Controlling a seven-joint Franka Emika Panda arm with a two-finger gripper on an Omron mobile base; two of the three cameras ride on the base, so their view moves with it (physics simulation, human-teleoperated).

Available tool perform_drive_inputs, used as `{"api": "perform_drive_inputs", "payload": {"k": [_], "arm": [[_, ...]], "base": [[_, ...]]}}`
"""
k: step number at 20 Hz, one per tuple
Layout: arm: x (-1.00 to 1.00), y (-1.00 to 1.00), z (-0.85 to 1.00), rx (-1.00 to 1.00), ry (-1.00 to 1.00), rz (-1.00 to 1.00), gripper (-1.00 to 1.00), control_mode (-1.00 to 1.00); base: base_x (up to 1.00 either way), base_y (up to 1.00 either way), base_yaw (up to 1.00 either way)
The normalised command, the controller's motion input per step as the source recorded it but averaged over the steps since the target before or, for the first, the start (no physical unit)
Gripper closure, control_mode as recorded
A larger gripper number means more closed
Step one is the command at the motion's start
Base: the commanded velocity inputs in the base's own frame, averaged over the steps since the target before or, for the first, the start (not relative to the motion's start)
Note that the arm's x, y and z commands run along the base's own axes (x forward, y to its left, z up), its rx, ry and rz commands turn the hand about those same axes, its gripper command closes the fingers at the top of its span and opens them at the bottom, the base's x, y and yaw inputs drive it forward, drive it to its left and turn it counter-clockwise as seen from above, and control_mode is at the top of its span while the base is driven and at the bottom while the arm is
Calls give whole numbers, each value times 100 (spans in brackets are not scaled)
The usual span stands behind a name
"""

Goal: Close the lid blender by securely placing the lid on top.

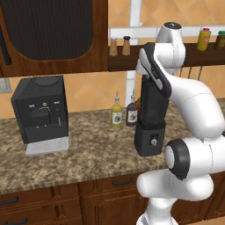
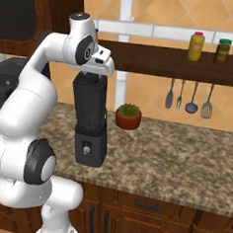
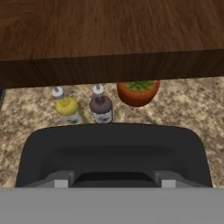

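The blender [image 1: 151, 115] [image 2: 91, 114] stands near the front edge of the granite counter, a dark jar on a dark grey base with a small knob. My gripper [image 2: 94, 73] [image 3: 114, 181] hangs straight down at the jar's top rim. In the hand view the black squarish lid [image 3: 113, 146] lies flat right under the hand. The fingertips [image 3: 62, 182] stand either side of a raised middle part of the lid, and I read them as shut on it. Whether the lid touches the jar's rim is hidden by the hand.
A black coffee machine [image 1: 41, 112] stands at the counter's left. A yellow bottle [image 1: 116, 113], a dark bottle [image 1: 132, 112] and a potted plant [image 2: 128, 115] stand behind the blender. A wooden shelf [image 2: 192, 65] runs close behind the hand, with utensils [image 2: 189, 99] hanging below it.
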Motion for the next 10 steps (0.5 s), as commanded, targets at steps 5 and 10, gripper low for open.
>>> {"api": "perform_drive_inputs", "payload": {"k": [5, 10], "arm": [[0, 0, -15, -6, -13, 3, -100, -100], [-6, 0, -37, -8, -5, 2, -100, -100]], "base": [[0, 0, 0], [0, 0, 0]]}}
